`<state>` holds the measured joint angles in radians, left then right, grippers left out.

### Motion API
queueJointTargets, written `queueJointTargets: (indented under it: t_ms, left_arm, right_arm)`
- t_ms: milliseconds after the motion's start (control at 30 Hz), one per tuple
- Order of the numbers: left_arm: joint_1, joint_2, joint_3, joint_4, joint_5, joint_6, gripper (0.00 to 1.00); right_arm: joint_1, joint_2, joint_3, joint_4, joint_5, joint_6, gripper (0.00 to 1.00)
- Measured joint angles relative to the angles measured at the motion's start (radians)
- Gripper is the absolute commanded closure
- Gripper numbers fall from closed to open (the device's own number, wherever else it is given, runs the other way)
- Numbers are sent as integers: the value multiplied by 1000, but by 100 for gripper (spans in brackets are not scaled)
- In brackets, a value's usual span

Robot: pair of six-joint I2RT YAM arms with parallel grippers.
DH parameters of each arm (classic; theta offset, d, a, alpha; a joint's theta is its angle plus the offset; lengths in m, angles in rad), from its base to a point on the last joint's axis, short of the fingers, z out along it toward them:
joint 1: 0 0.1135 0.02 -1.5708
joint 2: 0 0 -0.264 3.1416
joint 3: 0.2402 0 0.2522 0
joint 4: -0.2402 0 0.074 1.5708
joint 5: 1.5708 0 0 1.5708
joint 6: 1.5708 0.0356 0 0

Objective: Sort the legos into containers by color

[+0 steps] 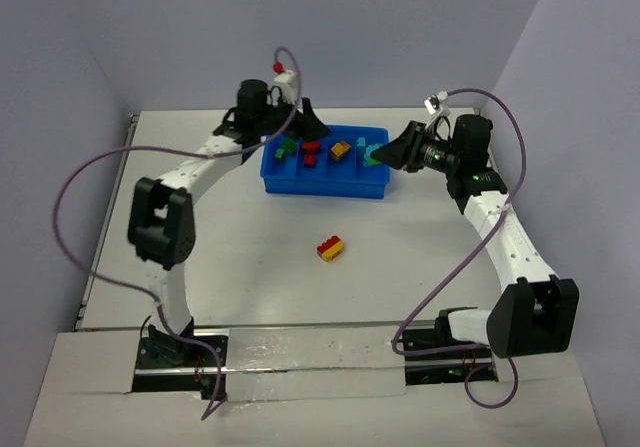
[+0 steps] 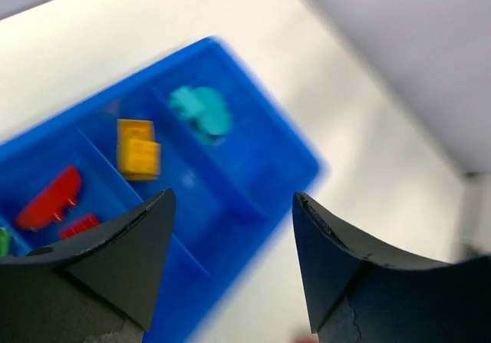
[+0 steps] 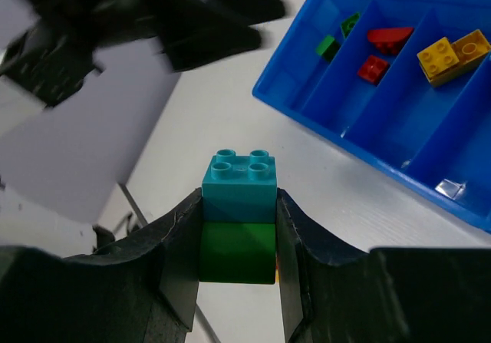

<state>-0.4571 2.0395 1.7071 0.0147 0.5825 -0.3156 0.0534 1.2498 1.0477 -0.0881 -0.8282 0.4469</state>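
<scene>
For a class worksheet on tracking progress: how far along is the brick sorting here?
Done: green bricks, red bricks and yellow bricks lie in separate compartments of the tray. In hand: the right claw grips a teal-on-green pair by the tray; the left claw hangs open and empty over it. Left: that pair, plus the red-yellow pair on the table.

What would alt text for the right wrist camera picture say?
The robot's right hand pinches a joined teal-and-green brick pair above the white table. Upper right, a blue tray holds green bricks, red bricks and yellow bricks in separate compartments.
</scene>
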Motion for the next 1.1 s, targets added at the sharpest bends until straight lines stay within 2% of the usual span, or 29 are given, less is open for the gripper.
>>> queueJointTargets:
  t_ms: [167, 300, 500, 667, 1100]
  left_arm:
    - [61, -337, -272, 220, 176, -229, 28]
    - [35, -467, -398, 417, 267, -404, 27]
    - [28, -429, -513, 631, 314, -659, 27]
    - [20, -360, -547, 736, 321, -811, 28]
    - [-49, -340, -550, 997, 372, -986, 28]
  right_arm:
    - [14, 62, 17, 97, 72, 189, 100]
    - [30, 94, 18, 177, 78, 333, 100]
    - [72, 98, -7, 414, 30, 514, 100]
    - [120, 99, -26, 546, -23, 585, 100]
    - [159, 109, -27, 628, -58, 592, 100]
